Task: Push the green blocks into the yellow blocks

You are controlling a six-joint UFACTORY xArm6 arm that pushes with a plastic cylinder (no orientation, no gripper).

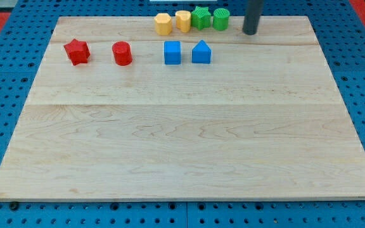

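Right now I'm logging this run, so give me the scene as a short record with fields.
tip: my tip at the view's top, right of the green cylinder, apart from it
green blocks: green star touching the yellow cylinder; green cylinder beside the star
yellow blocks: yellow hexagon left of the yellow cylinder
blue blocks: cube, triangular block
red blocks: star, cylinder
surface: wooden board

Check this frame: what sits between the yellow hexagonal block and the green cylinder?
In the camera view, the yellow cylinder and the green star block sit between the yellow hexagonal block and green cylinder, in one row.
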